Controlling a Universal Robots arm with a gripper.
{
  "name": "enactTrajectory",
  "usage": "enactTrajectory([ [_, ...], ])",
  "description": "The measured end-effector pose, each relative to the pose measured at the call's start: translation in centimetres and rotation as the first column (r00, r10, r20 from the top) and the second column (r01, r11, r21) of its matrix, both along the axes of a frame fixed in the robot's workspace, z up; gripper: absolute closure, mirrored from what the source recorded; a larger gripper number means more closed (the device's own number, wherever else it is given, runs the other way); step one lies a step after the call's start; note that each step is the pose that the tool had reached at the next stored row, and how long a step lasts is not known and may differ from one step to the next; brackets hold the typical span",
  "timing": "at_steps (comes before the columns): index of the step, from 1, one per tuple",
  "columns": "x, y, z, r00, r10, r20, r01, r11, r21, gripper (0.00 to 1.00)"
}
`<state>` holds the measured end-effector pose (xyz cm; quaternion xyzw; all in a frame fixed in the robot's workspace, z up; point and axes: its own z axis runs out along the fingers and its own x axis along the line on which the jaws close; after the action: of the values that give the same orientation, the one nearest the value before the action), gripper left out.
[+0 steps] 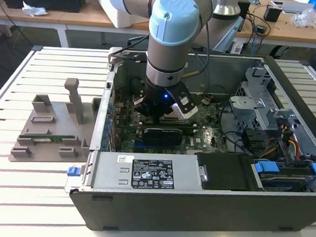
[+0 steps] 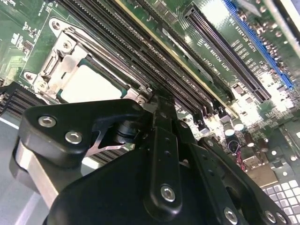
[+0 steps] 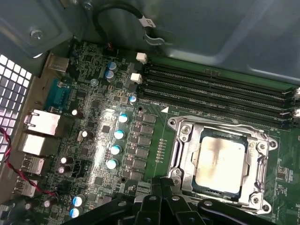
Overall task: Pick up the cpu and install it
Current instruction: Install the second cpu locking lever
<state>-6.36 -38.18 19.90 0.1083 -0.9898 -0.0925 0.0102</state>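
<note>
Sitting flat in the motherboard socket [image 3: 220, 161], the cpu [image 3: 220, 160] lies just beside the gripper [image 3: 161, 187], whose fingers are closed together, holding nothing, inside the computer case [image 1: 195, 208].

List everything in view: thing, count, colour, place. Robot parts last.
cpu: one, silver-grey top, lying in the socket on the motherboard, seen in both wrist views.
socket frame: one, metal, around the cpu.
motherboard: one, green, on the floor of the computer case.
memory slots: several, black, beside the socket.
computer case: one, dark grey, open, on the slatted table.
power supply: one, grey, at the case's near edge in the exterior view.
fixture: one, grey, on the table at the exterior view's left of the case.
slatted table: one, white.
gripper: one, black, just above the motherboard beside the socket.
arm: one, grey with light blue cap, reaching down into the case.
</note>
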Motion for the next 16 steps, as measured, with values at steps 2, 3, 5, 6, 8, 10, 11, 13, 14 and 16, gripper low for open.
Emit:
enactTrajectory([
  [2,0.0,0.0,0.18,1.0,0.0,0.0006,0.0,1.0,0.0002,0.89],
  [3,0.0,-0.02,0.18,1.0,0.0,0.0005,0.0,1.0,0.0001,0.89],
  [5,0.0,-0.03,0.72,1.0,0.0,0.0006,0.0,1.0,-0.0002,0.89],
  [6,0.0,-0.01,1.21,1.0,0.0,0.0004,0.0,1.0,-0.0003,0.89],
  [8,0.6,0.35,1.28,1.0,0.0,-0.0001,0.0,1.0,-0.0025,0.89],
  [10,1.3,1.03,1.28,1.0,0.0,-0.0033,0.0,1.0,-0.0072,0.89],
  [11,1.8,1.41,1.27,1.0,0.0,-0.0061,0.0,0.9999,-0.0125,0.89],
  [13,2.5,1.83,1.23,0.9999,0.0,-0.0102,0.0,0.9996,-0.0284,0.89],
  [14,2.8,1.99,1.21,0.9999,0.0,-0.0121,0.0,0.9993,-0.0386,0.89],
  [16,3.4,2.37,1.15,0.9999,0.0,-0.0155,-0.001,0.9983,-0.0584,0.89],
])
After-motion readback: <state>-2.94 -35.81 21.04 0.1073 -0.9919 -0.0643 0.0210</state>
